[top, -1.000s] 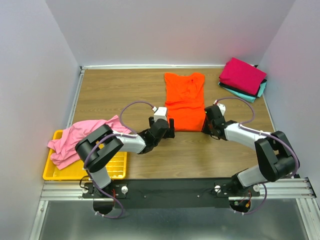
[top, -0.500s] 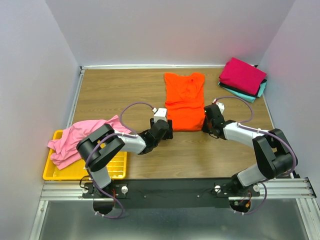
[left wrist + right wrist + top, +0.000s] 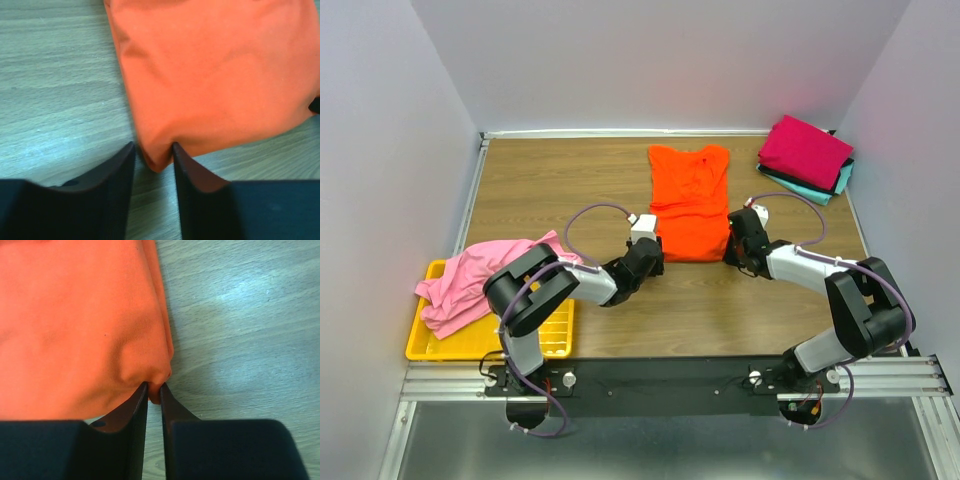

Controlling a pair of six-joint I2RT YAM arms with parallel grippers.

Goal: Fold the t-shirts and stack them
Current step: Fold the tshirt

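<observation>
The bright orange t-shirt (image 3: 690,200) lies flat in the middle of the table, partly folded into a narrow strip. My left gripper (image 3: 657,254) is at its near left corner. In the left wrist view the jaws (image 3: 154,152) stand apart with the corner of the orange cloth (image 3: 215,75) between them. My right gripper (image 3: 731,250) is at the near right corner. In the right wrist view it (image 3: 154,390) pinches the corner of the orange cloth (image 3: 75,315). The light pink t-shirt (image 3: 470,280) lies crumpled over the tray. The folded magenta t-shirt (image 3: 805,150) tops a stack with a teal one (image 3: 842,180) at the back right.
A yellow mesh tray (image 3: 490,345) sits at the near left edge of the table under the pink shirt. Grey walls close in the left, back and right sides. The brown wooden tabletop (image 3: 560,180) shows around the orange shirt.
My left gripper has stayed at the shirt's near left corner. My right gripper has shifted slightly at the near right corner.
</observation>
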